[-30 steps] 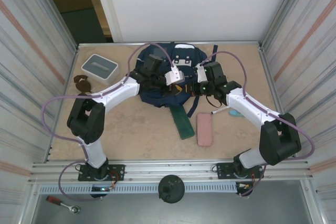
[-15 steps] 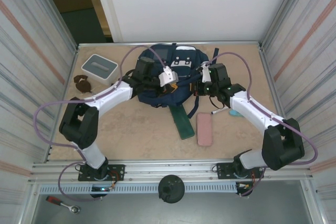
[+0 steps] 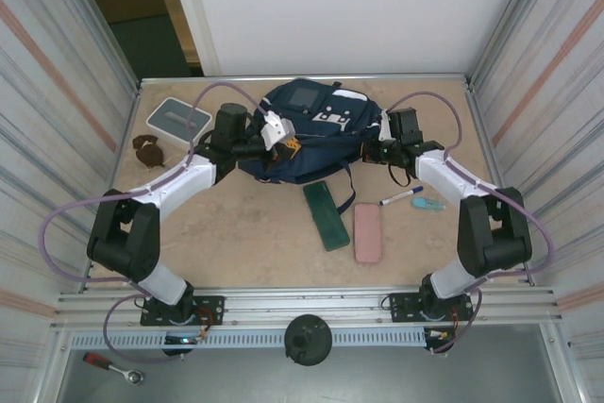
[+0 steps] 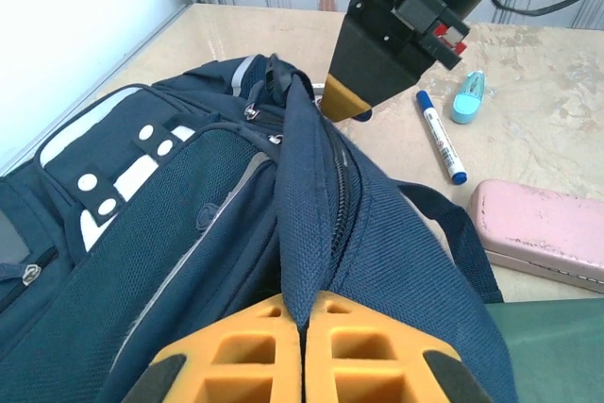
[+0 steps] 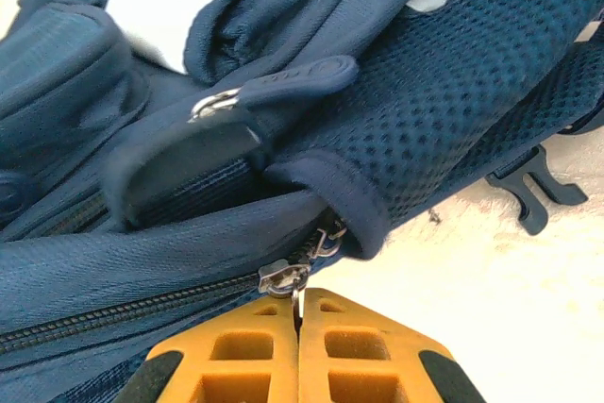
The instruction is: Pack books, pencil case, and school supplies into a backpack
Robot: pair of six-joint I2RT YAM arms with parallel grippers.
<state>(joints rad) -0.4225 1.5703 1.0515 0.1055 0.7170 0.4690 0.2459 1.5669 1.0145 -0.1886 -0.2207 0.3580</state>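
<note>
The big navy-blue cloth backpack (image 3: 311, 129) is lying between the two sets of fingers, stretching sideways from one to the other. The left gripper (image 4: 304, 327) is squeezing shut on a raised fold of blue cloth (image 4: 300, 186), just beside the zipper line. The right gripper (image 5: 299, 320) is pinching shut on what looks like the small silver zipper pull (image 5: 283, 277). The zipper is running along the bag's long side, from the right fingers toward the left ones. The right arm is nearer the pull, so I think it should slide it. The thin dark book (image 3: 326, 216), pink hard pencil case (image 3: 368, 231) and white marker with a blue cap (image 3: 401, 198) are waiting nearer than both grippers.
</note>
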